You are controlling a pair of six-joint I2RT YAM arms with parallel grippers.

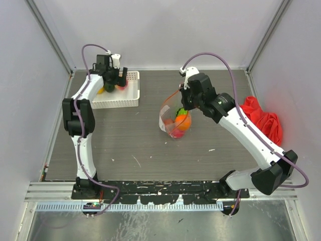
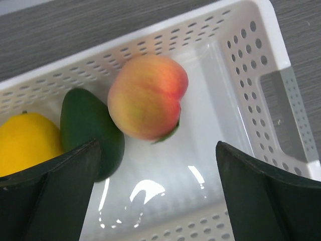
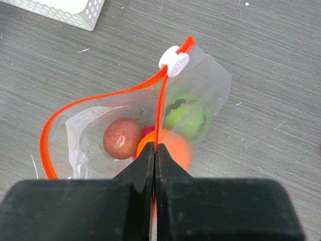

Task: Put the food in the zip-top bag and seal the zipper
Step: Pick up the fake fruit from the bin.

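At the far left of the table point(image 1: 150, 150), about ten o'clock in the overhead view, sits a white lattice basket point(image 1: 131, 100). The left gripper point(image 1: 114, 83) hangs over it. Its jaws are spread as wide as they go and have hold of nothing.

From the left wrist camera, the two dark fingers frame the inside of the basket. Three pieces of toy food lie there. A yellow fruit point(image 2: 25, 143) is at nine o'clock, and a dark green fruit point(image 2: 90, 128) is just beside it. A peach-pink fruit point(image 2: 148, 98) sits at the centre, touching the green one.

Near the middle of the table, slightly toward two o'clock, is the clear zip-top bag point(image 1: 168, 114). The right gripper point(image 1: 188, 108) is above it. Its jaws are pressed fully together, pinching one side of the orange-red zipper point(image 3: 100, 98).

In the right wrist view, the bag's mouth gapes open toward nine o'clock. The white slider tab point(image 3: 174, 61) is parked at the twelve o'clock end. Through the plastic show a brown fruit point(image 3: 123, 138), a light green fruit point(image 3: 183, 113) and an orange fruit point(image 3: 173, 150).

At the right edge of the table, around three o'clock, a red cloth point(image 1: 263, 120) lies crumpled.
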